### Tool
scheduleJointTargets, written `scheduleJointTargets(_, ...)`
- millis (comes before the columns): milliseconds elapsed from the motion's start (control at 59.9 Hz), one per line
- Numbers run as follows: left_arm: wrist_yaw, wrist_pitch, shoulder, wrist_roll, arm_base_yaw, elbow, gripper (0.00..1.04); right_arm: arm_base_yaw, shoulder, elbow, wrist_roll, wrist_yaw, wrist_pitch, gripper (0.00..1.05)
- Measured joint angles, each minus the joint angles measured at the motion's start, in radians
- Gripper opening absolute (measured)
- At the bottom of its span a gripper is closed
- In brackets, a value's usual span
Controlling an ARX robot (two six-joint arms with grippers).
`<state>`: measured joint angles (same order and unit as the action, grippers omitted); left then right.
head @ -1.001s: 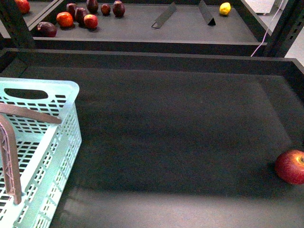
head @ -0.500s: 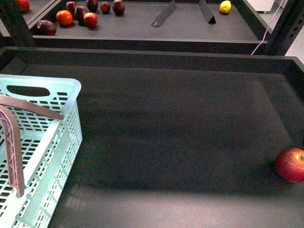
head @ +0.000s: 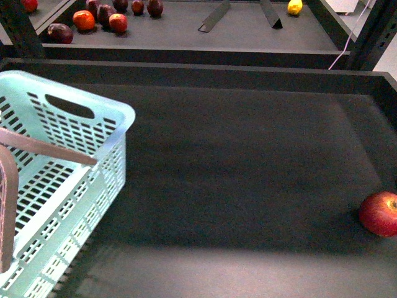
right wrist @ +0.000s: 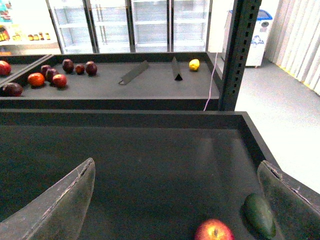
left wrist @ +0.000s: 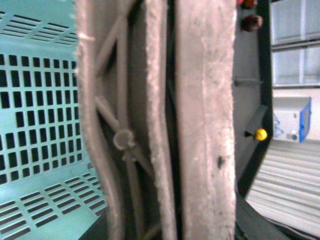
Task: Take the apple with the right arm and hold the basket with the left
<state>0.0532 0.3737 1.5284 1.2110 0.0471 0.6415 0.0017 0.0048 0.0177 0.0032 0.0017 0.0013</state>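
Apple (head: pixel 379 213) sits on the dark shelf (head: pixel 236 155) at its right edge, toward the front, red with a yellowish patch near the stem dimple. In the right wrist view a dark green oval fruit (right wrist: pixel 260 215) lies just beside it, nearer the shelf's right rim.

Basket (head: pixel 93 133), pale mint with slotted walls and an oval hand hole, takes up the shelf's front left corner, well apart from the apple. It looks tilted, its far rim standing high. Two brown handles (head: pixel 46 147) cross its open top.

Right tool (right wrist: pixel 176 165) hangs above the shelf with its grey fingers (right wrist: pixel 60 205) spread wide and nothing between them. The apple shows low between the two fingers, clear of both.

The left wrist view is filled at very close range by a brown ribbed handle and grey-brown bars, with the basket's slotted wall behind. The left tool's fingers are closed on the basket's handle.

On the back shelf (head: pixel 167 28) a group of dark red fruits (head: pixel 93 15) lies at the left end, a small yellow fruit (head: pixel 294 7) at the right end, and two dark wedges (head: pixel 214 17) between them. Glass-door fridges (right wrist: pixel 150 22) stand beyond.
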Motion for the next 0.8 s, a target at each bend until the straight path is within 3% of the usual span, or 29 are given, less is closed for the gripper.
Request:
scheduleJointTargets(217, -0.017, -0.114, -0.103, -0.063, -0.127, 0.119, 0.27, 0.0, 0.0, 0.0, 0.0, 0.0, 0.0, 0.96)
scheduleJointTargets(467, -0.027, -0.208, -0.099, -0.158, -0.383, 0.259, 0.27, 0.0, 0.0, 0.0, 0.0, 0.0, 0.0, 0.96)
scheduleJointTargets(801, -0.058, -0.312, -0.049, -0.233, -0.596, 0.384, 0.27, 0.0, 0.0, 0.0, 0.0, 0.0, 0.0, 0.96)
